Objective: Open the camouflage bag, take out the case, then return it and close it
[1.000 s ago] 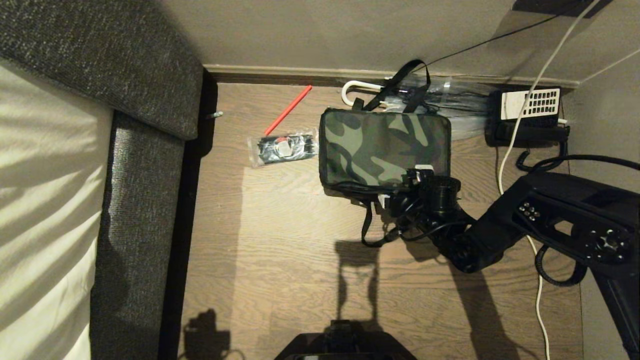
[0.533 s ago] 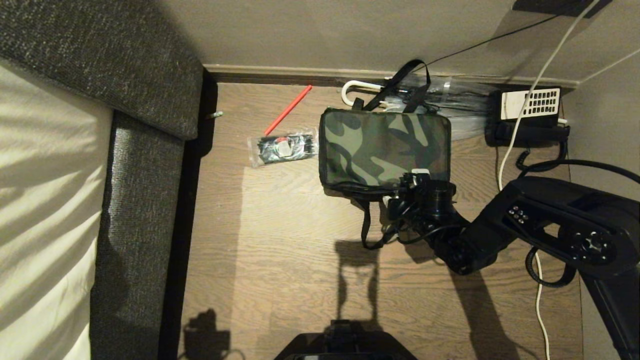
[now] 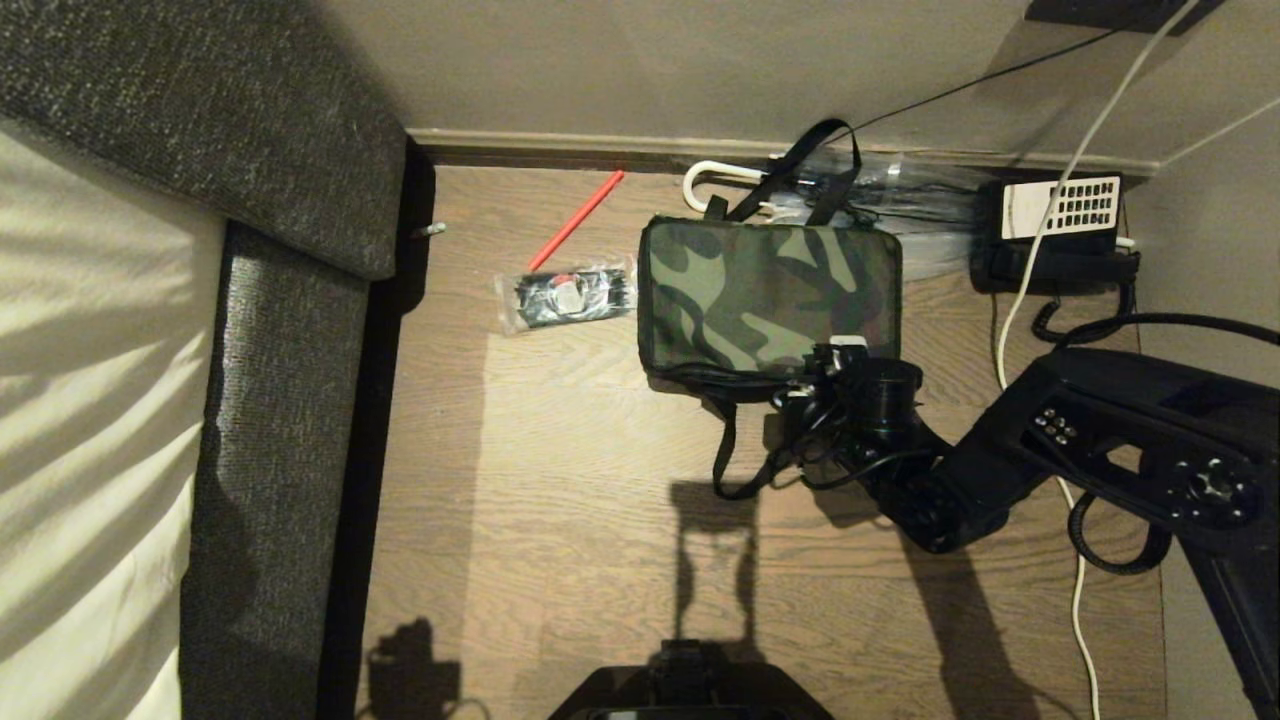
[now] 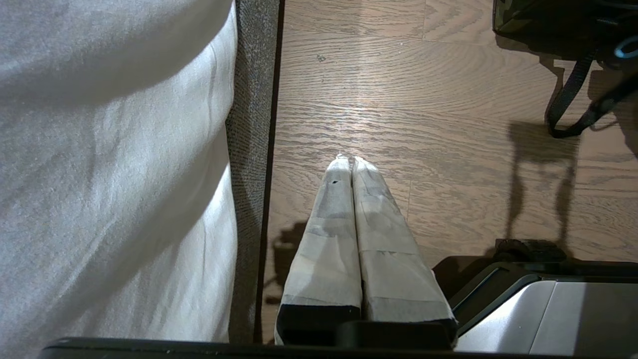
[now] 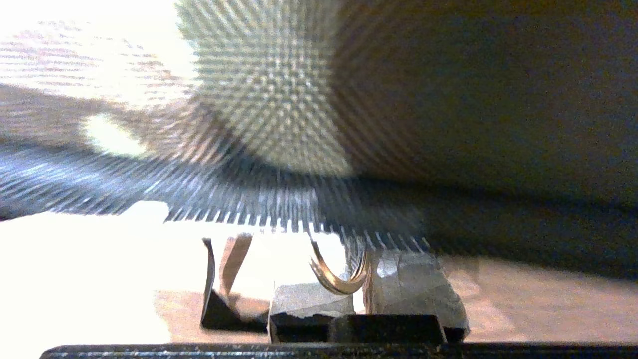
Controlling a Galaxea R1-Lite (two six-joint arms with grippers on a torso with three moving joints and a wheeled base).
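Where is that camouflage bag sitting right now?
In the head view, the camouflage bag lies on the wooden floor near the far wall, right of a clear plastic packet, the right gripper at its near edge.

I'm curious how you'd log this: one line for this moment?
right gripper: at bag near edge, by zipper ring | left gripper: shut, parked over floor | bag: closed

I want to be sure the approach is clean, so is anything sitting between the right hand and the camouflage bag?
Nothing visible does. The right hand is already at the near edge of the camouflage bag, its fabric filling the right wrist view. The clear packet lies off to the bag's left side.
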